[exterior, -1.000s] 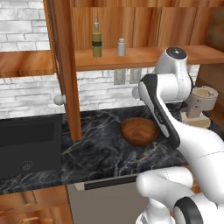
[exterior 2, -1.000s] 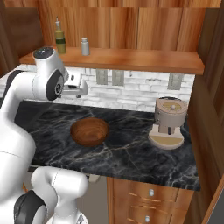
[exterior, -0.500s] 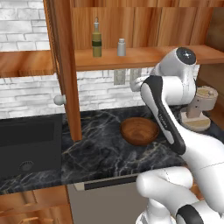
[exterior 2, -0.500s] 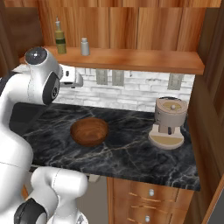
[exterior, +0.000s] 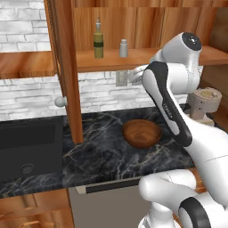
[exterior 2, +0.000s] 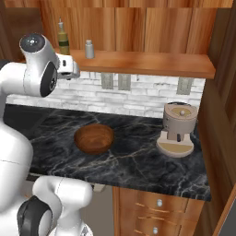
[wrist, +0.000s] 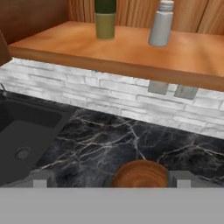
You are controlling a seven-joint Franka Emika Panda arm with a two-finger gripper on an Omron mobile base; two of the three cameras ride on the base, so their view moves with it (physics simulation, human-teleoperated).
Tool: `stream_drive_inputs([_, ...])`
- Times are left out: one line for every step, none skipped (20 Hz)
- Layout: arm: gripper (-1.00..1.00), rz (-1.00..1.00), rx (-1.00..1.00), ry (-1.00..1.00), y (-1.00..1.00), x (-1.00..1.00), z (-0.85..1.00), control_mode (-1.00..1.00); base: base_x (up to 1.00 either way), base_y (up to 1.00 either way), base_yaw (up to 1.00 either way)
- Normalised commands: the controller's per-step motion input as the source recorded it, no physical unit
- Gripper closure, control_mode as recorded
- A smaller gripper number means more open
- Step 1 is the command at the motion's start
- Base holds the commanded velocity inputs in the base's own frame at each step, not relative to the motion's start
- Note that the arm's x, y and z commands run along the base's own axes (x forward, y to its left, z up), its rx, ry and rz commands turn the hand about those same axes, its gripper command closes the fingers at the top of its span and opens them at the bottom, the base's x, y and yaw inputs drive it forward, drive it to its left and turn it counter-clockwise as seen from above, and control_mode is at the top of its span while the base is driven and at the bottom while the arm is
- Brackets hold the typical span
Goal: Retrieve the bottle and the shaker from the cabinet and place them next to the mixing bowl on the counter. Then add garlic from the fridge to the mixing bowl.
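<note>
Landmark: round brown wooden mixing bowl [exterior: 141,133] on the black marble counter [exterior: 98,156].

The two-finger gripper [wrist: 111,178] is seen raised above the bowl and back toward the white brick wall, just under the plank shelf of the reddish-brown wooden cabinet [exterior 2: 152,62]. Jaws are spread wide apart, nothing held between them; in the hand view the fingertips [wrist: 40,179] sit either side of the bowl's rim.

The tall olive-yellow bottle [exterior: 98,41] and the small grey-silver shaker [exterior: 123,48] are found upright on the cabinet shelf, above and behind the bowl, bottle left of shaker, standing near each other but apart.

A beige coffee machine [exterior 2: 177,129] is seen on the counter well right of the bowl. A black sink [exterior: 27,147] is set into the counter well left of the bowl.
</note>
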Motion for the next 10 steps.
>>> stream_drive_inputs([-1.00,0.03,0.00,-0.03,0.22,0.00,0.56,-1.00,0.00,0.00,0.00])
stream_drive_inputs([-1.00,0.05,0.01,-0.01,0.21,0.00,0.55,-1.00,0.00,0.00,0.00])
stream_drive_inputs([-1.00,0.07,0.02,-0.02,0.18,0.00,0.47,-1.00,0.00,0.00,0.00])
stream_drive_inputs([-1.00,0.09,0.02,-0.02,0.16,0.00,0.42,-1.00,0.00,0.00,0.00])
stream_drive_inputs([-1.00,0.09,0.03,-0.03,0.16,0.00,0.42,-1.00,0.00,0.00,0.00])
stream_drive_inputs([-1.00,0.09,0.04,-0.01,0.16,0.07,0.42,-1.00,0.00,0.00,0.00])
stream_drive_inputs([-1.00,0.09,0.04,0.00,0.19,0.23,0.46,-1.00,0.00,0.00,0.00])
stream_drive_inputs([-1.00,0.07,0.05,0.00,0.18,0.22,0.51,-1.00,0.00,0.00,0.00])
stream_drive_inputs([-1.00,0.05,0.04,0.00,0.19,0.21,0.52,-1.00,0.00,0.00,0.00])
stream_drive_inputs([-1.00,0.04,0.03,-0.01,0.20,0.19,0.49,-1.00,0.00,0.00,0.00])
